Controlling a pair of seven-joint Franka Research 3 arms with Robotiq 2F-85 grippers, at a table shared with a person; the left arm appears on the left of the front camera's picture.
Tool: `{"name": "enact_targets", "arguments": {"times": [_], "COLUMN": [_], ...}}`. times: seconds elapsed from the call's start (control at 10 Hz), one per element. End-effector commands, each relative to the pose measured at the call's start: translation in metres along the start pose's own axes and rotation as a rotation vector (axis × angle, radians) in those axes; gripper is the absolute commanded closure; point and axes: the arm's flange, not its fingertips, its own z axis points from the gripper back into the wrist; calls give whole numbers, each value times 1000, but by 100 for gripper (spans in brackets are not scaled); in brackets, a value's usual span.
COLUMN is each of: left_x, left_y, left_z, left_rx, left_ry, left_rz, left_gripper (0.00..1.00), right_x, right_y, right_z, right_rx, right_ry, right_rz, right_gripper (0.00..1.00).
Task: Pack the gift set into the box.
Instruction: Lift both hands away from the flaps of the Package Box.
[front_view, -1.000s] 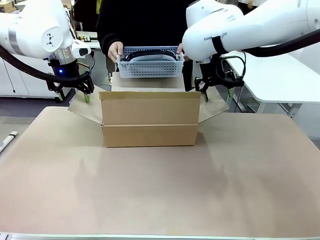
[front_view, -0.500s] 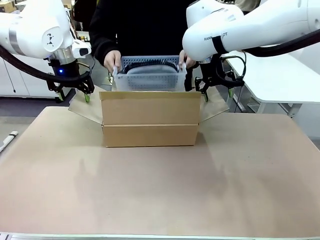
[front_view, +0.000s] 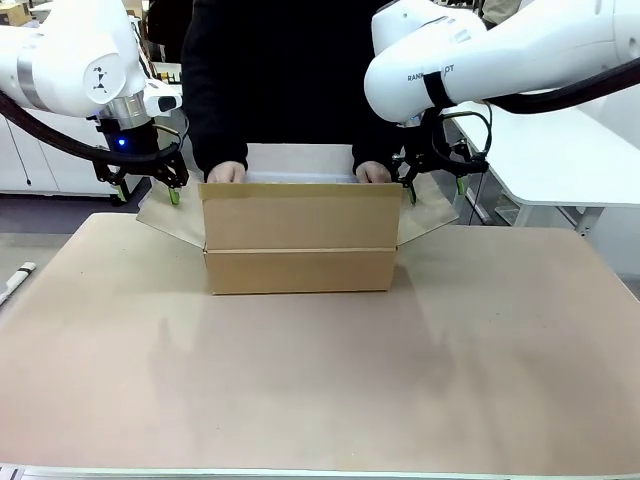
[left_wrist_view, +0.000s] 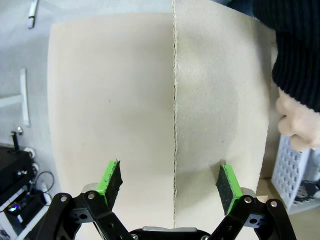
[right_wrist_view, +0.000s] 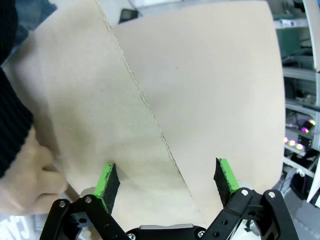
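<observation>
While the person's hands (front_view: 228, 172) lower the basket (left_wrist_view: 295, 175) into the box (front_view: 300, 236), both grippers, left (front_view: 147, 187) and right (front_view: 432, 180), should keep their spread fingers pinning the side flaps down.

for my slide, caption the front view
Person's hands lower the basket into the open box while left gripper and right gripper press its side flaps outward.

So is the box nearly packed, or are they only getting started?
About midway, it seems. The box stands open, its side flaps spread out. Both grippers, left and right, hang open over those flaps, holding nothing. The person's hands are at the box's rim, lowering a white basket, which shows best in the left wrist view. Closing the flaps is yet to come.
</observation>
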Motion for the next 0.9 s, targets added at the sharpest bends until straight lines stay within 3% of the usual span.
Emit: {"name": "enact_targets", "arguments": {"times": [0.0,0.8], "left_x": [-1,-1], "left_y": [0,0], "left_z": [2,2], "left_rx": [20,20], "left_ry": [1,1], "left_rz": [13,13], "left_gripper": [0,0], "right_x": [1,1], "right_y": [-2,-2], "right_z": [1,1], "right_rx": [-12,-12], "right_ry": [-7,-7], "right_rz": [9,9], "right_gripper": [0,0]}}
